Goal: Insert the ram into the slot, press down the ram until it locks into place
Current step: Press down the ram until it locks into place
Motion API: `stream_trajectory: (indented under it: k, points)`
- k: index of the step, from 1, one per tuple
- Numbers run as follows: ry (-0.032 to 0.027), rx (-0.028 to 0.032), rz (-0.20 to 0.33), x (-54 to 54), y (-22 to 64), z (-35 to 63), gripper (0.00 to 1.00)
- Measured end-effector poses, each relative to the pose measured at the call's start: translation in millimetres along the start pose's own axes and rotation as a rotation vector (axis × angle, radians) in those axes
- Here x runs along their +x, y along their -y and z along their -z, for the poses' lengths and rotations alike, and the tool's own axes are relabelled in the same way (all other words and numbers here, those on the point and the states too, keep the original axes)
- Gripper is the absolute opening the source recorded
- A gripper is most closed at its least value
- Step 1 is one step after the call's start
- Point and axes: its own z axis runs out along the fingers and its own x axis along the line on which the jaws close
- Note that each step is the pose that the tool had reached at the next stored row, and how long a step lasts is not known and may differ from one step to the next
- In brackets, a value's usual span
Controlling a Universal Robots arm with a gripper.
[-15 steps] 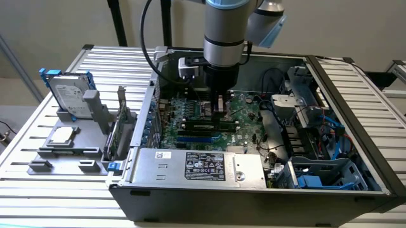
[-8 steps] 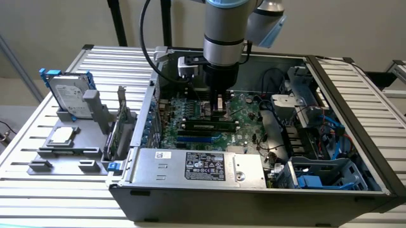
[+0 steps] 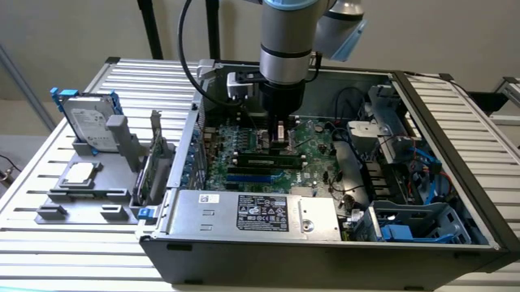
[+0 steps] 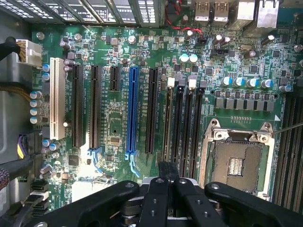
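**Operator:** Where is the tool, and what is it doing?

**Spotter:** Your tool (image 3: 281,141) hangs straight down from the arm inside the open computer case (image 3: 325,243). Its two black fingers are pressed together with nothing between them. In the wrist view the joined tips (image 4: 168,172) sit at one end of the memory sockets, in line with the ram (image 4: 168,125). You cannot tell whether they touch it.

**Operator:** And the ram itself?

**Spotter:** From the exterior view, the ram (image 3: 268,162) is a long, thin green stick with black chips. It stands on edge in the slot (image 4: 169,157), the memory socket nearest the bright blue slot (image 4: 133,111). The wrist view shows it edge-on as a narrow brownish line. The neighbouring sockets (image 4: 189,127) look empty. A white latch (image 4: 171,83) sits at the far end of the slot, and you cannot tell whether it has closed.

**Operator:** What could go wrong from here?

**Spotter:** In my judgement, a push at one end alone could seat the stick unevenly, with one end down and the other end raised. If your tips sit slightly off the thin top edge, they could slide off onto the motherboard (image 4: 113,127) or into the next socket. If the notch is not lined up, hard pressure could bend the board.
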Motion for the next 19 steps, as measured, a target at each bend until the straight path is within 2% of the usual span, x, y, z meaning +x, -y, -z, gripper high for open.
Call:
stream_trajectory:
  k: [4,12,19]
  points:
    - [0.0001,-0.0008,0.000,0.0,-0.1,-0.7,0.10]
    - [0.0003,-0.0116,0.000,-0.3,-0.1,-4.3,0.10]
    - [0.0005,-0.0149,0.001,-1.1,0.0,-6.9,0.10]
